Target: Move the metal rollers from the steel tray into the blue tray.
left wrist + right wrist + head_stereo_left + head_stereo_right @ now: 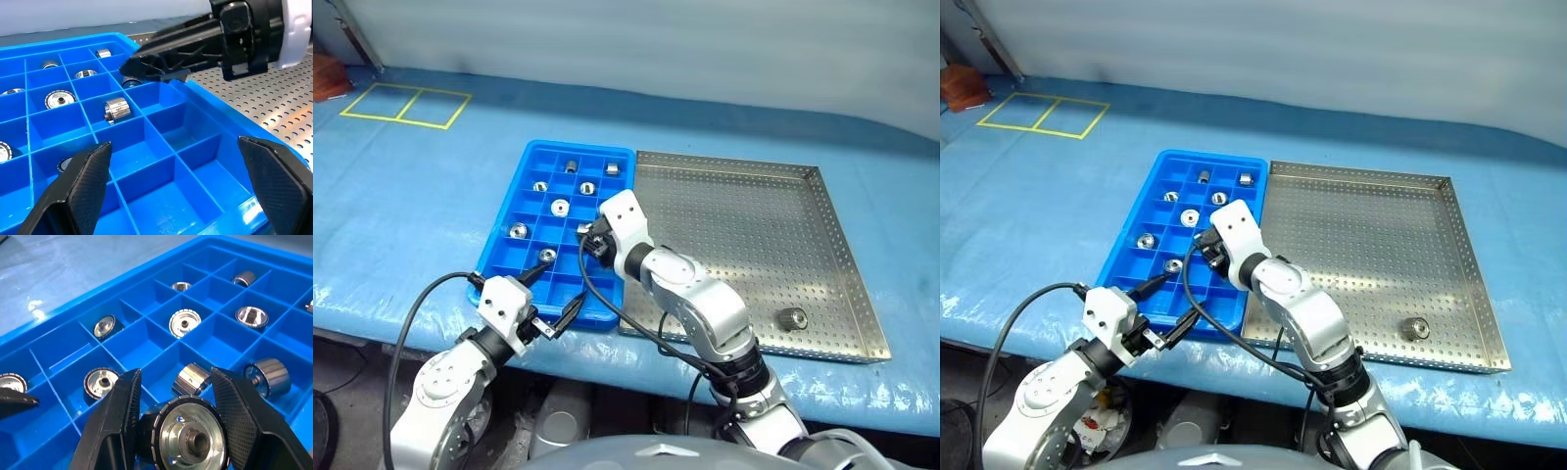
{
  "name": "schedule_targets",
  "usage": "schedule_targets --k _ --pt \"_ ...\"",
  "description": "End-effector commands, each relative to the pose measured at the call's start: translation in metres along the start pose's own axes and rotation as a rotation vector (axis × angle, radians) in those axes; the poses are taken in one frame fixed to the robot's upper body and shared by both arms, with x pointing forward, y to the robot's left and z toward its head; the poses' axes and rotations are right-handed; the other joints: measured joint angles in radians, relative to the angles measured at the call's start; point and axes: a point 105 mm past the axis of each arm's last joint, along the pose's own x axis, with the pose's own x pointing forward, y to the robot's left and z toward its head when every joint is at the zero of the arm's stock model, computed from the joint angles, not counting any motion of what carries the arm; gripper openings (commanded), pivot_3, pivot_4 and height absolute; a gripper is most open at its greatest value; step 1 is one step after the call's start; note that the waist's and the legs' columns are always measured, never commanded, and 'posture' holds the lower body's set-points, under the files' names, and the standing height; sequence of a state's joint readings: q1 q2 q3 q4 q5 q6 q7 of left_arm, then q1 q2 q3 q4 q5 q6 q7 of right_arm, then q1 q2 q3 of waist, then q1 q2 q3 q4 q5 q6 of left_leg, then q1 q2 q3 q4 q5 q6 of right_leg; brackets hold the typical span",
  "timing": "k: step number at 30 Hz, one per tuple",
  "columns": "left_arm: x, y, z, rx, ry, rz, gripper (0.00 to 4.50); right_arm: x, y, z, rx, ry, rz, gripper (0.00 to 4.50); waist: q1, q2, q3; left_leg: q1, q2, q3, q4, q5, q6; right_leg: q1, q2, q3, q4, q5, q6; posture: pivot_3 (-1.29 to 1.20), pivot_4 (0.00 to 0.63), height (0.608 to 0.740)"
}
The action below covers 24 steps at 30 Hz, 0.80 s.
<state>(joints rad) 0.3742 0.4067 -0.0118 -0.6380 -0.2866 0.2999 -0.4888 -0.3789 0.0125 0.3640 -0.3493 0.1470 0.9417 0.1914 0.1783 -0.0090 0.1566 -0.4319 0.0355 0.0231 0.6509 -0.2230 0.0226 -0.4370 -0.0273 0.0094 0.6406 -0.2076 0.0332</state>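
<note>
Right claw: the right claw is clamped on one metal roller, the black fingers pressing its ribbed sides, its hollow end facing the wrist camera; it hangs over the blue tray, near the edge beside the steel tray.
Left claw: the left claw stands wide apart with nothing between its fingers, at the near rim of the blue tray, over bare compartments.
Blue tray: a bright blue plastic grid of small square compartments on the worktop, lying just beside the steel tray on that tray's left.
Rollers in the blue tray: several metal rollers sit singly in separate compartments, some on end with the hollow centre up, some lying on their sides.
Steel tray: a perforated silver tray with low raised rims; one roller rests near its front right corner, well apart from the blue tray.
Worktop: covered in blue sheeting, with a yellow taped rectangle at the far left.
</note>
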Motion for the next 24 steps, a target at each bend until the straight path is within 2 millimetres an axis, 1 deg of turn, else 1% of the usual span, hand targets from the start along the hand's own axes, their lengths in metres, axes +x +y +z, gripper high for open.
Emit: schedule_targets --k 1,6,10,12,14,15,18,21,24 --pt "-0.001 -0.007 0.016 0.028 -0.062 -0.039 4.5 -0.008 0.004 0.001 0.015 -0.019 0.013 1.9 0.006 0.0 0.0 0.0 0.0 0.0 0.0 0.0 0.0 -0.001 0.0 0.0 0.0 0.0 0.0 0.45 0.15 0.74" --pt "0.004 -0.008 0.016 0.025 -0.065 -0.054 4.5 -0.008 0.003 -0.019 0.039 0.043 0.002 1.9 0.012 0.0 0.0 -0.004 0.0 0.001 -0.001 0.0 0.0 -0.004 0.001 0.0 0.001 0.0 -0.001 0.44 0.15 0.74" --pt "0.005 -0.009 0.015 0.024 -0.065 -0.07 4.5 -0.005 0.007 -0.02 0.066 0.041 0.014 1.9 0.016 -0.001 0.0 -0.003 0.0 0.002 -0.001 0.0 0.0 -0.003 0.001 0.0 0.001 -0.001 -0.001 0.43 0.15 0.74" --pt "0.006 -0.009 0.016 0.021 -0.067 -0.078 4.5 -0.003 0.007 -0.019 0.072 0.031 0.015 2.64 0.016 -0.001 0.0 -0.003 0.0 0.003 -0.001 0.0 0.0 -0.004 0.001 0.0 0.001 -0.001 -0.001 0.43 0.15 0.74" --pt "0.007 -0.01 0.016 0.02 -0.069 -0.083 4.5 -0.002 0.007 -0.018 0.073 0.026 0.01 3.16 0.016 -0.001 0.0 -0.003 0.0 0.003 -0.001 0.0 0.0 -0.004 0.001 0.0 0.001 -0.001 -0.001 0.42 0.15 0.74" --pt "0.007 -0.011 0.016 0.02 -0.07 -0.087 4.5 -0.001 0.006 -0.017 0.074 0.024 0.006 3.57 0.016 -0.001 0.0 -0.003 0.0 0.003 -0.001 0.0 0.0 -0.004 0.001 0.0 0.001 -0.001 -0.001 0.42 0.15 0.74" --pt "0.008 -0.012 0.017 0.019 -0.073 -0.097 4.5 -0.003 0.002 -0.013 0.069 0.004 -0.006 4.48 0.021 -0.001 0.0 -0.003 0.0 0.003 -0.001 0.0 0.0 -0.004 0.001 0.0 0.001 -0.001 -0.001 0.41 0.15 0.74" --pt "0.012 -0.013 0.018 0.02 -0.077 -0.105 4.5 -0.007 -0.006 -0.009 0.064 -0.018 -0.038 4.48 0.023 -0.001 -0.001 -0.002 0.0 0.003 0.0 0.0 -0.001 -0.006 0.001 -0.001 0.0 -0.001 -0.001 0.41 0.15 0.74" --pt "0.016 -0.017 0.02 0.017 -0.086 -0.132 4.5 -0.016 -0.015 0.0 0.063 -0.051 -0.07 4.48 0.022 -0.001 -0.001 -0.002 0.0 0.003 0.0 0.0 -0.001 -0.006 0.0 -0.001 0.0 0.0 0.0 0.38 0.15 0.74"
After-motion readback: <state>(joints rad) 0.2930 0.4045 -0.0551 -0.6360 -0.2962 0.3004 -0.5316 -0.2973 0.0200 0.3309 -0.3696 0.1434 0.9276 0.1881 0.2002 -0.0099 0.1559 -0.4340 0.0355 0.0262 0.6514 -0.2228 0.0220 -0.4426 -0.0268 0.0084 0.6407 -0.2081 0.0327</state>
